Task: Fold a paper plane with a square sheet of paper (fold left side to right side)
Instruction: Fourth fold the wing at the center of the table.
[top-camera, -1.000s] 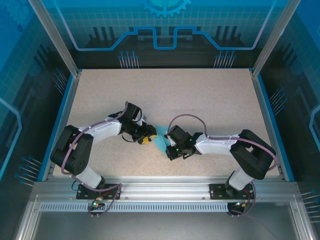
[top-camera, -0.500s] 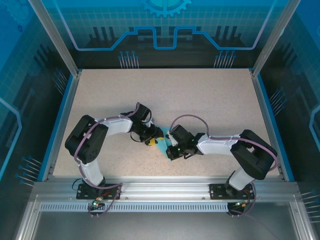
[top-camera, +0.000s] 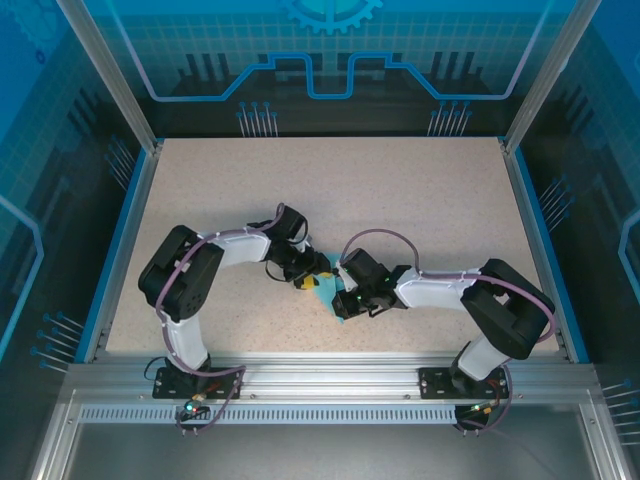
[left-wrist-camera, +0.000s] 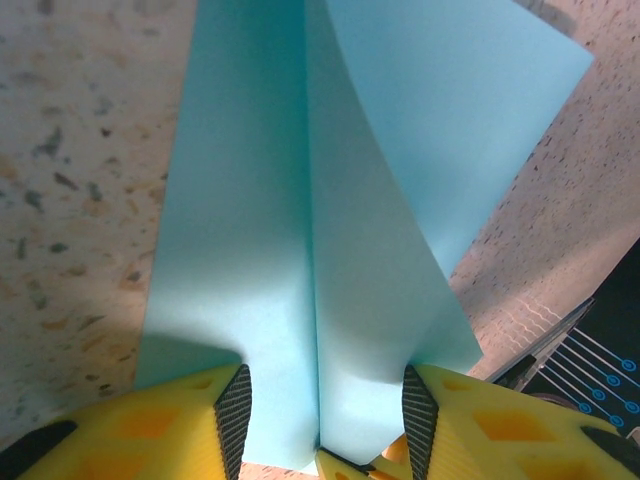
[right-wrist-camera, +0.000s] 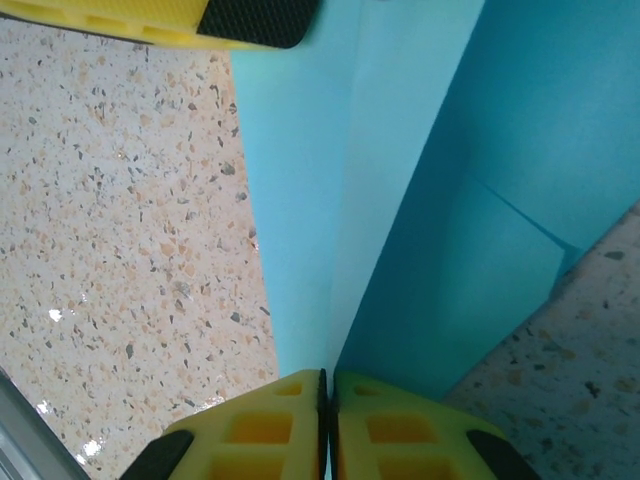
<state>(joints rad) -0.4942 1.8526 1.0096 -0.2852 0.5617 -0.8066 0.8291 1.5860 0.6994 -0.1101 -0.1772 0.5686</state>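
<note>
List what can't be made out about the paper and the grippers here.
- Top external view: the left gripper and right gripper cover most of the paper, so its outline is unreadable.
- Left wrist view: the paper's far end is cut off by the top edge.
- Right wrist view: the paper's upper part is cut off by the top edge, and the shut fingers hide the pinched edge.

One high view, two close wrist views
The top camera looks down from above and behind the arm bases over the whole desk (top-camera: 400, 190); each wrist camera peers along its own fingers (left-wrist-camera: 150, 425), close above the desk, both sharing the paper (left-wrist-camera: 260, 200).
</note>
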